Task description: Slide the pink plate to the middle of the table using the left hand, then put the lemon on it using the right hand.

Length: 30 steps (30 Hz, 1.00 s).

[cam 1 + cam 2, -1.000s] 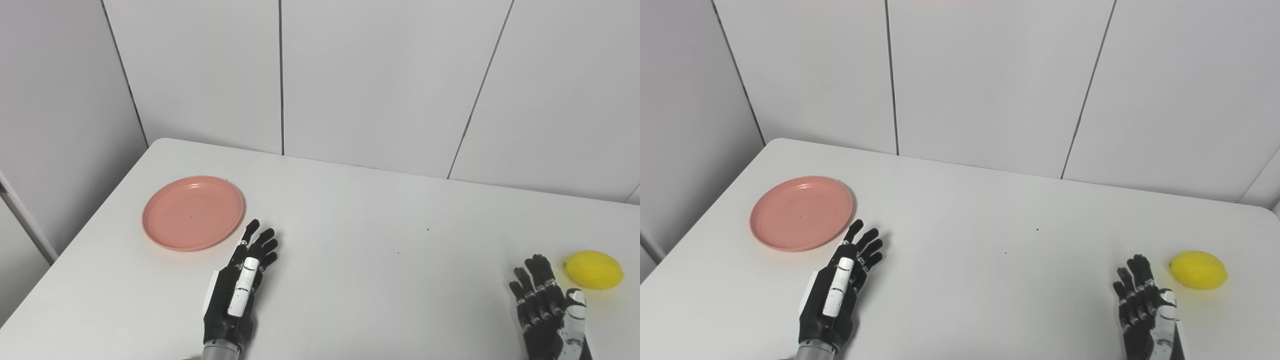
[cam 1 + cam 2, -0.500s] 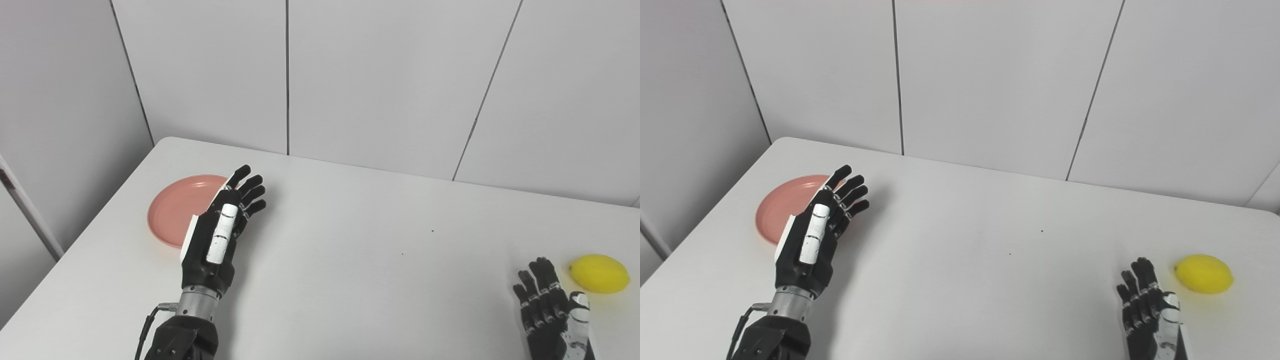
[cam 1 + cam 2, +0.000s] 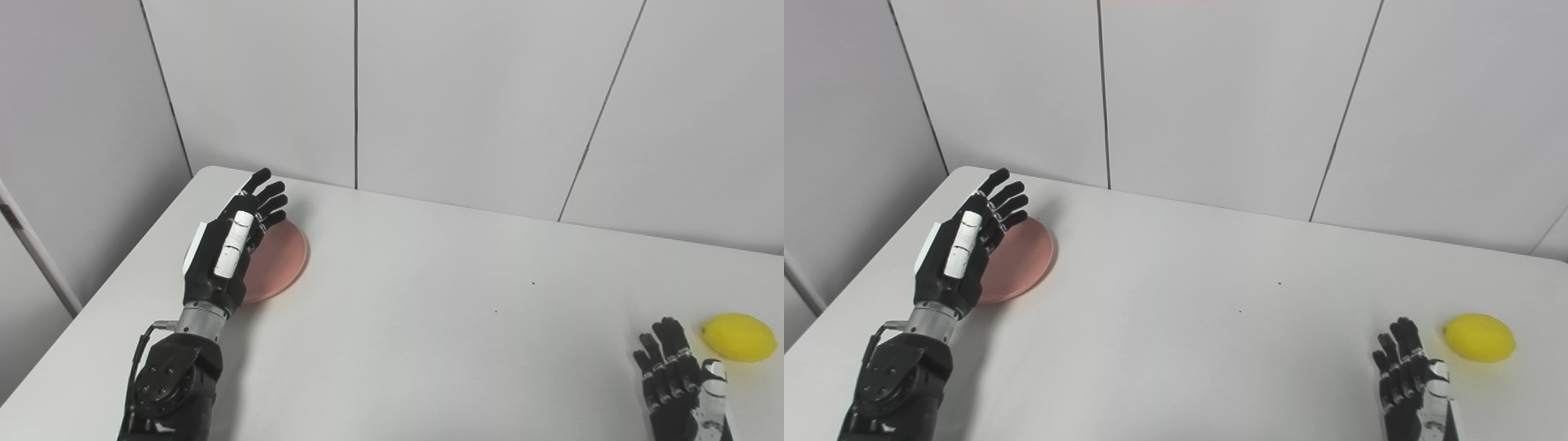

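Note:
A pink plate (image 3: pixel 280 260) lies on the white table (image 3: pixel 416 318) at the far left. My left hand (image 3: pixel 233 245) hovers above the plate's left part, open with fingers spread, and hides much of it. Whether the hand touches the plate cannot be told. A yellow lemon (image 3: pixel 739 337) rests near the table's right edge. At the bottom right my right hand (image 3: pixel 680 386) lies open on the table, just left of the lemon and apart from it.
Grey wall panels (image 3: pixel 465 104) rise directly behind the table's far edge. The table's left edge (image 3: pixel 122 269) runs close to the plate. A few small dark specks (image 3: pixel 532 283) mark the tabletop.
My left hand has risen from the table near the plate's front right and moved forward and left over the plate. The camera has shifted slightly. The right hand and lemon stay put.

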Available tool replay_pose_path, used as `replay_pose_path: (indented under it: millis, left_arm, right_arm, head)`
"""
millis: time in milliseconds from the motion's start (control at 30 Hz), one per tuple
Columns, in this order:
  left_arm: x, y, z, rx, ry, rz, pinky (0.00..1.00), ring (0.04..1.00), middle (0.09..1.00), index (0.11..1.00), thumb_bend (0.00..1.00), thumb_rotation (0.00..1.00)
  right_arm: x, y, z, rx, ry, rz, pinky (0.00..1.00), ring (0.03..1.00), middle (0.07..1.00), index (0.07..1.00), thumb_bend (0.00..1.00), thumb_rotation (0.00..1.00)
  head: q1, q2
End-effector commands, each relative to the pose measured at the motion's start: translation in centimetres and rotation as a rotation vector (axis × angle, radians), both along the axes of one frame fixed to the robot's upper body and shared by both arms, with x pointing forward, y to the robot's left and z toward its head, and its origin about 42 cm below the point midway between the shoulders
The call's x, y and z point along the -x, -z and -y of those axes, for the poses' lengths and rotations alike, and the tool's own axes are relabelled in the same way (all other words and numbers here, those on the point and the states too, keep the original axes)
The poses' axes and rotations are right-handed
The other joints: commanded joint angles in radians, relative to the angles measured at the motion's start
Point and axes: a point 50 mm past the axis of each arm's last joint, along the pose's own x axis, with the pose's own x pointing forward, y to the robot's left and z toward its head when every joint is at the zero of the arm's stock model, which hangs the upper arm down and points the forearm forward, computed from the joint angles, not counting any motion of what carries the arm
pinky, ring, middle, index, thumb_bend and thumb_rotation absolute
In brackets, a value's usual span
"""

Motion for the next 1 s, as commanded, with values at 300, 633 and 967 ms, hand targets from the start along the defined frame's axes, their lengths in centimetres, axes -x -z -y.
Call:
replay_pose_path:
  millis: [300, 633, 967]
  left_arm:
    - [-3.3, -6.6, -4.9, -0.090, -0.005, 0.138, 0.93, 0.892, 0.887, 0.905, 0.86, 0.79]
    - [-4.5, -7.1, -8.5, -0.084, -0.079, 0.120, 0.88, 0.877, 0.868, 0.904, 0.89, 0.76]
    - [-6.2, -6.0, -11.9, -0.055, -0.154, 0.081, 0.91, 0.875, 0.861, 0.898, 0.93, 0.75]
  right_arm:
    - [1.0, 1.3, -0.6, -0.045, -0.004, -0.062, 1.00, 0.978, 0.979, 0.952, 0.71, 1.00]
    - [1.1, 1.1, -0.6, -0.043, -0.005, -0.068, 1.00, 0.983, 0.988, 0.957, 0.71, 1.00]
    - [1.2, 1.0, -0.5, -0.039, -0.003, -0.066, 1.00, 0.988, 0.990, 0.963, 0.70, 1.00]
  head:
    - [0.000, 0.007]
    - [-0.001, 0.010]
    - [-0.005, 0.015]
